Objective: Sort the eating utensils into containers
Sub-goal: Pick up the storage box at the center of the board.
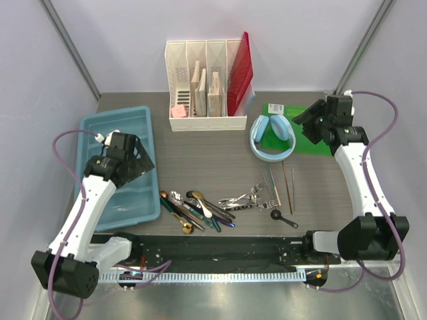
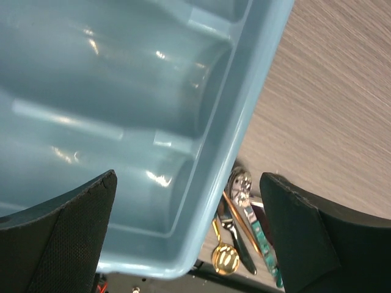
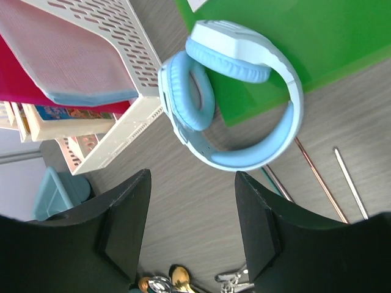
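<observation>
**A:** How does the left gripper [image 1: 139, 162] stand?

**B:** Its jaws are spread as wide as they go, with nothing between them. It hangs over the light blue tray [image 1: 93, 125], by the right-hand rim and toward the near corner. In its wrist view the compartments beneath it hold nothing.

**A:** So nothing is sorted yet?

**B:** None that I can see, though the arm hides part of the tray from above. Just past the rim, to that gripper's right and nearer the bases, lies the heap of spoons and knives [image 1: 193, 210]. Farther right are the silver forks [image 1: 243, 200], then the chopsticks [image 1: 288, 183] and a small dark spoon [image 1: 283, 217].

**A:** And the right gripper [image 1: 309, 124]?

**B:** It is partly open and also empty, raised beside the blue headphones [image 1: 272, 139] and well apart from the cutlery. The chopsticks lie nearest it, toward the bases. The white file organizer [image 1: 207, 83] stands off to its left.

**A:** What's left, then?

**B:** The whole job, I'd judge: every piece I can see lies on the table [image 1: 200, 157].
</observation>
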You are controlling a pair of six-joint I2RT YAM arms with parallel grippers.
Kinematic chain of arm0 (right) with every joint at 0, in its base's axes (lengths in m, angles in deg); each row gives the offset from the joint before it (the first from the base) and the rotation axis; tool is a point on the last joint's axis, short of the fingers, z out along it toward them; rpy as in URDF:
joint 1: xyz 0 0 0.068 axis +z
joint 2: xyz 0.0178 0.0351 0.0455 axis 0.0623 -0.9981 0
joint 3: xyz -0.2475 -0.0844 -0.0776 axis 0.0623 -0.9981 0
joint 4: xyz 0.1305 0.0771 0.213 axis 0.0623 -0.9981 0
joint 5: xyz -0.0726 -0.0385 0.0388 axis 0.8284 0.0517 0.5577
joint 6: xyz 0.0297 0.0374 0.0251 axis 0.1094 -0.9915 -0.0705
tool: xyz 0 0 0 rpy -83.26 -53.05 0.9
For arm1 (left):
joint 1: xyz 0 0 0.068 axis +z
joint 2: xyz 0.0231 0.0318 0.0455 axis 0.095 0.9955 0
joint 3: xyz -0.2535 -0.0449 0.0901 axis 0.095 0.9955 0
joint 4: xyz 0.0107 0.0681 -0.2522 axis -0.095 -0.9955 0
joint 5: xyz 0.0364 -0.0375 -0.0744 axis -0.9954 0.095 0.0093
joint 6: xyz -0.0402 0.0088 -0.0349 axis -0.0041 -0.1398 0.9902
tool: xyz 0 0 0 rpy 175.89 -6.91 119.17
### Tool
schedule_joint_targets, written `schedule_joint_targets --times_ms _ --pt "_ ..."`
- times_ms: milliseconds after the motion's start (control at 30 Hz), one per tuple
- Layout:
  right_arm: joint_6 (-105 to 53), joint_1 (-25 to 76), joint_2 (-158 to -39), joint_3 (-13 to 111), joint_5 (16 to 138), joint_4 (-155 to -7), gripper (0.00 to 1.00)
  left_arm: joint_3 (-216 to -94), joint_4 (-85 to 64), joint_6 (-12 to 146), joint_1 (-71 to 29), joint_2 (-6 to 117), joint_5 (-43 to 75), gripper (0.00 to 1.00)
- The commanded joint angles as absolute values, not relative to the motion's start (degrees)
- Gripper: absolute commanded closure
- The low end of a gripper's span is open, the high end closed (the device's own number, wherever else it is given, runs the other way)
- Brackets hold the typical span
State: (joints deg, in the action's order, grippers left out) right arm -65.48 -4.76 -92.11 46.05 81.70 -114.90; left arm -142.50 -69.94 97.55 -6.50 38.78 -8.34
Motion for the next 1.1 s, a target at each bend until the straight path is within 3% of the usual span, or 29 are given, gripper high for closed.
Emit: schedule_joint_targets --times_ms 0,867,1067 --pt "-65.74 -4.80 -89.00 41.98 81.96 -116.42 0.38 -146.29 -62.20 93.31 -5.36 45.41 -8.68 0.01" --pt "-66.00 -4.80 -86.54 38.71 75.90 -116.94 0.38 -154.02 -52.35 89.18 -4.92 73.62 -7.09 0.04" --pt "-66.00 -4.80 -86.63 38.45 75.72 -117.03 0.38 -156.93 -53.22 87.76 -4.92 77.76 -6.57 0.15"
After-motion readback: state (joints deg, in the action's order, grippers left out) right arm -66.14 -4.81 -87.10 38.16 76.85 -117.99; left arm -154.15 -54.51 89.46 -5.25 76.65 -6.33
